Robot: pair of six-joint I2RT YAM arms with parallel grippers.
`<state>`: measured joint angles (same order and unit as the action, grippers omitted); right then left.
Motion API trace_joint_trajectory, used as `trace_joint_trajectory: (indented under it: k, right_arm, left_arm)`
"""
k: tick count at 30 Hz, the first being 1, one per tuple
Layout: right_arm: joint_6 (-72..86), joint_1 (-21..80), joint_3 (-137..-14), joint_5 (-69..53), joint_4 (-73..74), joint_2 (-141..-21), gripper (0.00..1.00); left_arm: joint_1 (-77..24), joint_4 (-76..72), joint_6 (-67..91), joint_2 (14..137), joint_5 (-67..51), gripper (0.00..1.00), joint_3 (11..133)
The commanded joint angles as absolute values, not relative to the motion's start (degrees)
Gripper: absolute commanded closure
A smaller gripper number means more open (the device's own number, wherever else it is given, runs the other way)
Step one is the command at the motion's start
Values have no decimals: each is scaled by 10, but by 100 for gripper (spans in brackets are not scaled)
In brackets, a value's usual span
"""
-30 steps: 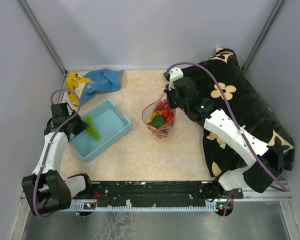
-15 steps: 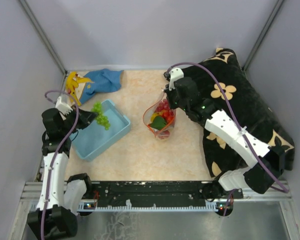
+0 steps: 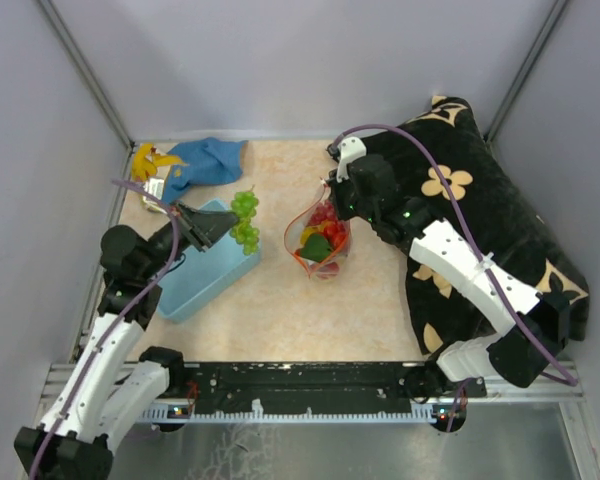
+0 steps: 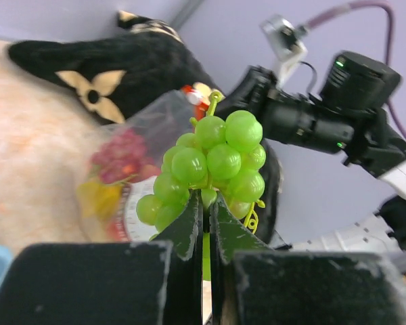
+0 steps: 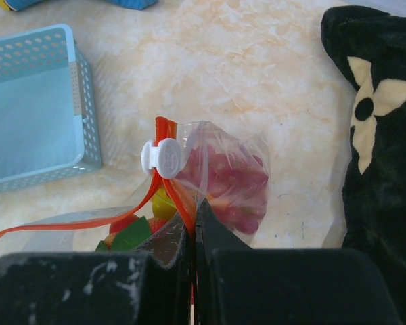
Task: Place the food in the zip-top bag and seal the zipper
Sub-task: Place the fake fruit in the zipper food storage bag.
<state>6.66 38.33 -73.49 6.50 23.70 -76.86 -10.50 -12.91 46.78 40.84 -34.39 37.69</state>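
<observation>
The zip-top bag [image 3: 325, 262] stood open beside the light-blue basket [image 3: 180, 285], red and yellow food [image 3: 325, 215] already inside. The right gripper [image 5: 191, 215] was clenched on its rim at the zipper [image 5: 166, 132] — unsealed — while the left gripper [image 4: 204, 203] pinched the green grapes [image 4: 210, 166] by the stem, aloft between basket and bag; dropping them in and sealing seemingly remained.

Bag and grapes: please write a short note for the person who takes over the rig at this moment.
Left gripper: shut on the green grapes, lifted between the basket and the bag.
Right gripper: shut on the bag's rim beside the zipper, holding the mouth open.
Done: red and yellow fruit lies in the bag.
To do: put the grapes in, then close the zipper.
</observation>
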Motion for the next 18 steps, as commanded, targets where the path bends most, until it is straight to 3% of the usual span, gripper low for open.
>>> trace_joint_trajectory:
  k: [1, 10, 18]
  right_arm:
    - [81, 379, -761, 53, 222, -744, 100]
    - [95, 379, -773, 48, 233, -742, 100]
    - [104, 380, -786, 46, 241, -742, 100]
  left_arm:
    - [-177, -277, 497, 435, -303, 98, 385]
    - [-314, -409, 481, 521, -259, 98, 402]
    - [-386, -413, 442, 593, -192, 99, 415]
